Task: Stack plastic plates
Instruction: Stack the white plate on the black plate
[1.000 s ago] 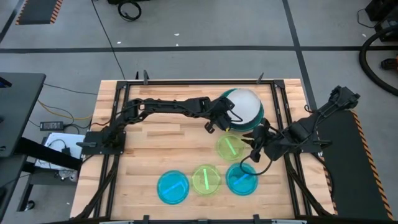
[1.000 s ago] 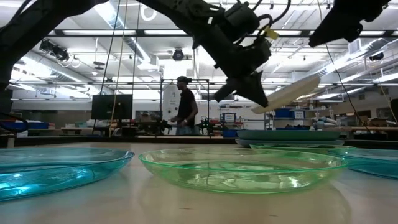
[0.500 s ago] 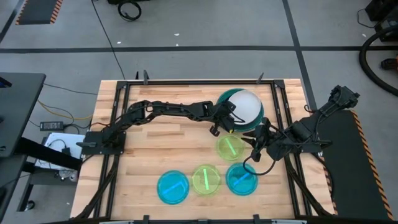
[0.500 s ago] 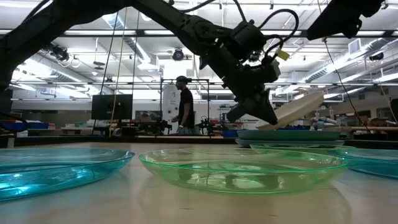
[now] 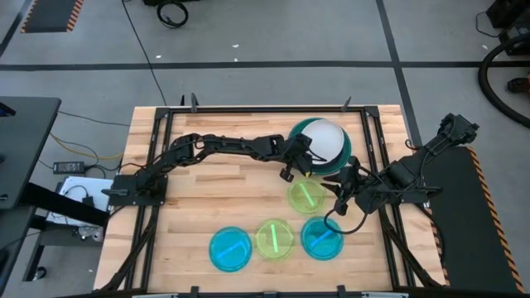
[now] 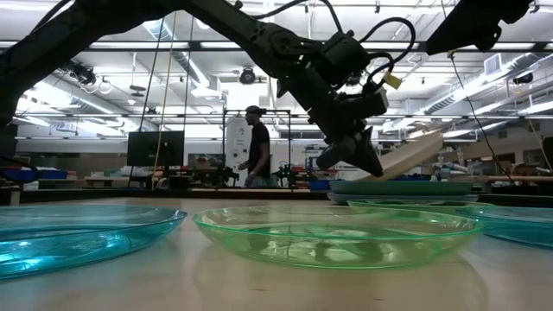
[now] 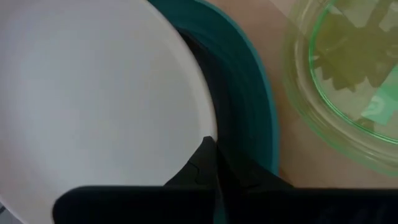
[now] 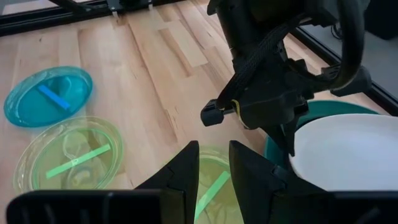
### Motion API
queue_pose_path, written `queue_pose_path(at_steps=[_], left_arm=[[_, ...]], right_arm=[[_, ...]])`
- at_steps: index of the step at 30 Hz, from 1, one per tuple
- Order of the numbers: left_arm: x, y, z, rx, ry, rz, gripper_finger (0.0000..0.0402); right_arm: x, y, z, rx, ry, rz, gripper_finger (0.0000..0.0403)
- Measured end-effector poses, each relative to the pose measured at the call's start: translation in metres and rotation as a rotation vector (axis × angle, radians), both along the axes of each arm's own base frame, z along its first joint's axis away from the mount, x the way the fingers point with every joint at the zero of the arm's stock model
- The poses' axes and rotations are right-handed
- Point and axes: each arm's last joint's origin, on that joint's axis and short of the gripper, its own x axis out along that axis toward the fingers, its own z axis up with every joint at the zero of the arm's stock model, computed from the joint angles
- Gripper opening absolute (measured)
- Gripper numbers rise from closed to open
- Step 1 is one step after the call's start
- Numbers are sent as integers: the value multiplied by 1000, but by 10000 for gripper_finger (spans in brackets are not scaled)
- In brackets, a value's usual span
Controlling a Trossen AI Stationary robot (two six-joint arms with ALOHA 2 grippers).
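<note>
High view: one white plate (image 5: 326,141), tilted in the left end effector (image 5: 303,163), sits over two stacked teal plates (image 5: 339,162) far right on the tabletop (image 5: 215,186). Four small translucent plates lie nearer: two lime (image 5: 308,195), two cyan (image 5: 230,248). Right end effector (image 5: 338,201) hovers, fingers narrowly parted.

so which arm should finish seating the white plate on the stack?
Left. The left hand grips the white plate by its rim, tilted over the teal plates. The right hand hangs empty above a lime green plate, so it would have to move.
</note>
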Motion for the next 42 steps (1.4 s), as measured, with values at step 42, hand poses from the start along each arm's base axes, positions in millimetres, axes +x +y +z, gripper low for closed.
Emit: queue_pose_path(at_steps=[42], left_arm=[[-84, -131, 46, -110, 492, 499, 126]], right_arm=[[-4, -5, -6, -211, 107, 53, 98]])
